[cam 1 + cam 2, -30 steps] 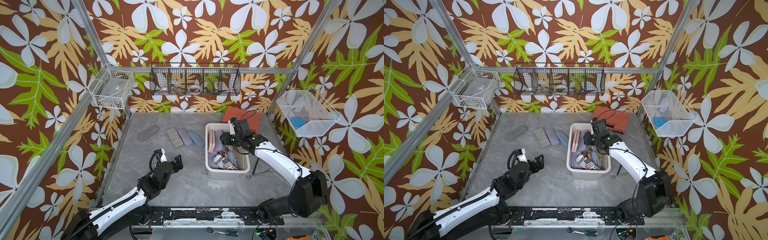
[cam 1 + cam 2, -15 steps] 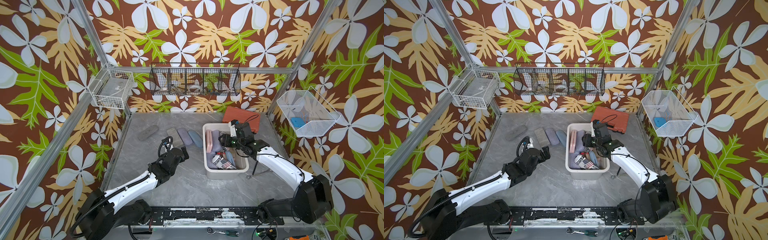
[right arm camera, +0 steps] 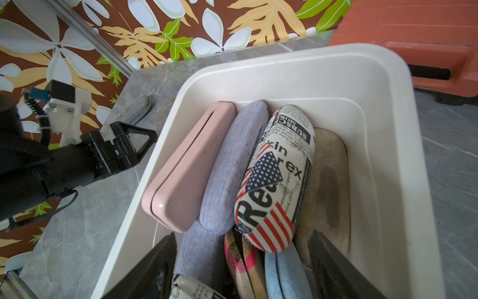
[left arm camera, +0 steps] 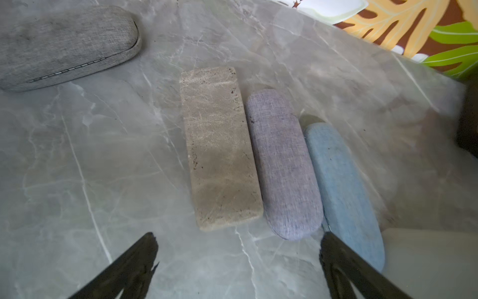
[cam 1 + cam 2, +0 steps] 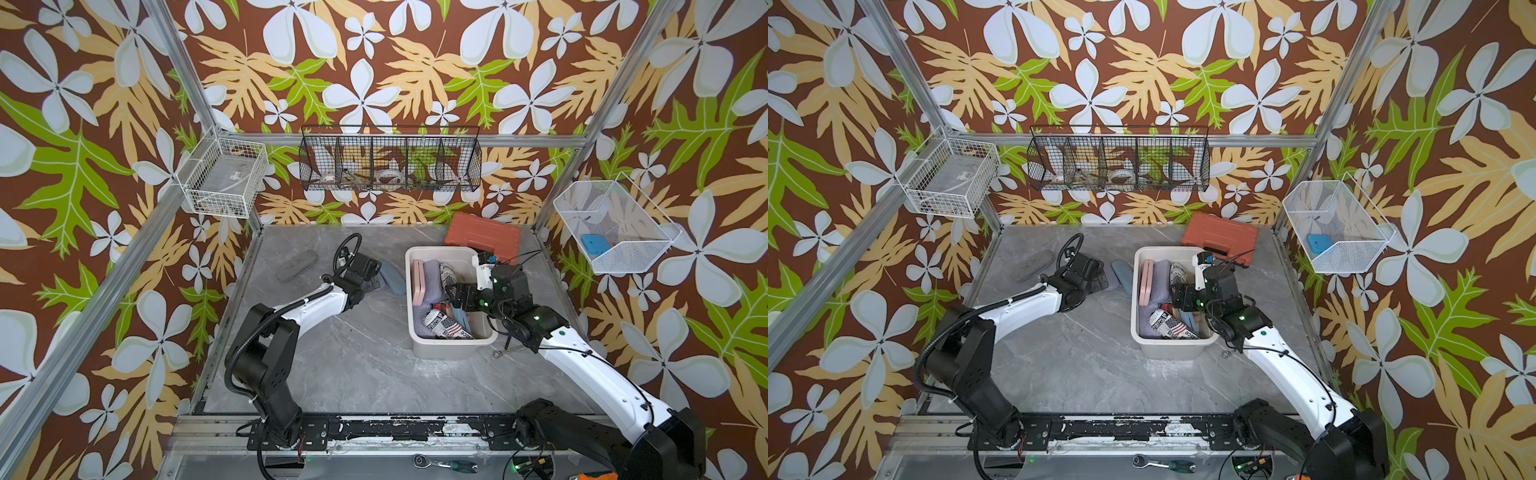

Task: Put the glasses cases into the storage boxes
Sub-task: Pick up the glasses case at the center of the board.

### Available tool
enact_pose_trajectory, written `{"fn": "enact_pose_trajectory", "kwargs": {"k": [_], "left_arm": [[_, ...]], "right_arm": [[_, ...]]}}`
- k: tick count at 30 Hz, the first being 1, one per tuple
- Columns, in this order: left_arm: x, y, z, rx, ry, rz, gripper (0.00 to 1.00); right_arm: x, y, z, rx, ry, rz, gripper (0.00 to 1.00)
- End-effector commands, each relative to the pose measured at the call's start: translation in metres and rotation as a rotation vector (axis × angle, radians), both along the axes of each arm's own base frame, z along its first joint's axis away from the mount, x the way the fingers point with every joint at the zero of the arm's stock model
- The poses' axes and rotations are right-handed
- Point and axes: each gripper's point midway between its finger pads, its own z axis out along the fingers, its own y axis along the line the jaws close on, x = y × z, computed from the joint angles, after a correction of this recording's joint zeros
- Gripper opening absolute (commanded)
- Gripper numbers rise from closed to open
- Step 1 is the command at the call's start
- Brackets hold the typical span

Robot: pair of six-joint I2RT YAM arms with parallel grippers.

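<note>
The cream storage box (image 5: 451, 351) (image 3: 297, 62) holds several glasses cases, among them a pink one (image 3: 186, 168), a lavender one (image 3: 232, 160) and a newspaper-print one (image 3: 276, 178). My right gripper (image 3: 243, 248) (image 5: 453, 293) hangs open inside the box over them, holding nothing. On the table left of the box lie a tan case (image 4: 219, 147), a lavender case (image 4: 283, 163) and a light blue case (image 4: 341, 191) side by side, with a grey case (image 4: 64, 46) (image 5: 296, 266) apart. My left gripper (image 4: 238, 248) (image 5: 372, 278) is open just short of the row.
An orange-red tool case (image 5: 482, 237) stands behind the box. A black wire basket (image 5: 390, 162) hangs on the back wall, with white baskets on the left (image 5: 224, 178) and right (image 5: 611, 228) walls. A small wrench (image 5: 505, 352) lies by the box's right front corner.
My left arm has stretched forward from the table's front to the row of cases. The right gripper has opened wider inside the box.
</note>
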Motion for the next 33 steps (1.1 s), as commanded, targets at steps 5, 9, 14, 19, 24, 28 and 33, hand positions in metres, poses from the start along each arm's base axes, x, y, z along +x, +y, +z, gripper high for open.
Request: {"fn": "enact_pose_trajectory", "kwargs": {"k": [5,9,14,19,24,28,33], "left_arm": [[0.023,0.019,-0.022,0.005,0.081,0.016,0.97],[0.032,0.017,-0.045,-0.023,0.141,-0.054,0.89],[0.034,0.010,-0.065,-0.001,0.187,-0.142,0.88],[0.034,0.016,-0.066,0.031,0.176,-0.135,0.87],[0.037,0.023,-0.078,0.044,0.205,-0.116,0.83],[0.034,0.028,-0.087,0.066,0.221,-0.102,0.79],[0.028,0.036,-0.092,0.093,0.236,-0.077,0.73]], "right_arm": [[-0.007,-0.008,0.003,-0.021,-0.039,-0.011,0.81],[-0.007,-0.008,0.001,-0.020,-0.042,-0.010,0.81],[-0.007,-0.004,0.000,-0.010,-0.038,0.007,0.82],[-0.007,-0.003,0.001,0.000,-0.035,0.008,0.81],[-0.007,0.000,0.001,0.017,-0.023,0.016,0.81],[-0.009,-0.001,0.001,0.017,-0.026,0.010,0.80],[-0.011,-0.004,0.005,0.009,-0.031,0.008,0.80]]}}
